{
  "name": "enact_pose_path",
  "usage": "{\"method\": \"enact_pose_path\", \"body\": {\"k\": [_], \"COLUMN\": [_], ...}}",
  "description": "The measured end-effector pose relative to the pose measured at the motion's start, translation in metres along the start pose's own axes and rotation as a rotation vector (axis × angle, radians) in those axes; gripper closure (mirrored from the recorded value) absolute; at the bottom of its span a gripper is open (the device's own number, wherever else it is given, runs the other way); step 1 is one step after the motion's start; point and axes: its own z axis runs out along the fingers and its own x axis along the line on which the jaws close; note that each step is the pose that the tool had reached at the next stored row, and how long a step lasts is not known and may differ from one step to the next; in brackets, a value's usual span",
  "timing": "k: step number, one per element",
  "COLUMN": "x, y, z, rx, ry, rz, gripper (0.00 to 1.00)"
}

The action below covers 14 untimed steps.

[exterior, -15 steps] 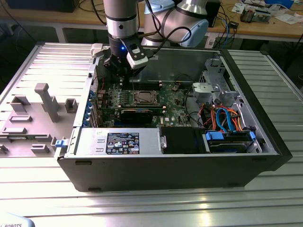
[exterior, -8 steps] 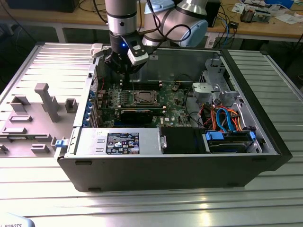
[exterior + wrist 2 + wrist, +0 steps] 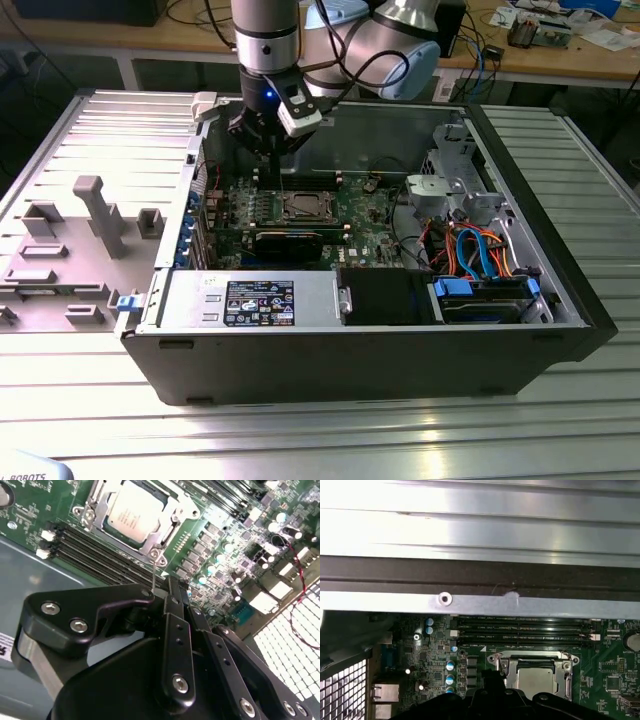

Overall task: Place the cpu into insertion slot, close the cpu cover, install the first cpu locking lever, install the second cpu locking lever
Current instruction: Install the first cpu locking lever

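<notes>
Black gripper (image 3: 167, 587) filled the lower frame of the second wrist view, fingers together, holding nothing. Cpu (image 3: 135, 510) sat in the insertion slot (image 3: 97, 502) at upper left, cpu cover (image 3: 172, 522) apparently down; lever status unclear.

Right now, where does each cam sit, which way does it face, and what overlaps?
Exterior view: off the arm, looking down into the open computer case; arm and gripper hang over the motherboard.
Second wrist view: on the arm, looking past the gripper at the cpu under the cpu cover.
First wrist view: on the arm, facing the board and case wall; gripper body at the frame edge.
Shared: the cpu in both wrist views.
</notes>
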Motion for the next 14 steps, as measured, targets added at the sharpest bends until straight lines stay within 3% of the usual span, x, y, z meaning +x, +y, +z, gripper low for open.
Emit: {"method": "enact_pose_path", "body": {"k": [4,8,12,14], "x": [-0.0002,0.0054,0.0058,-0.0074], "y": [-0.003,-0.0036,0.0016,0.0047], "z": [0.0008,0.0017,0.0018,0.0031], "rx": [0.0007,-0.0017,-0.0007,0.0102], "ry": [0.0,0.0002,0.0007,0.0005], "rz": [-0.002,-0.031,-0.043,0.007], "gripper": [0.89,0.89,0.89,0.89]}}
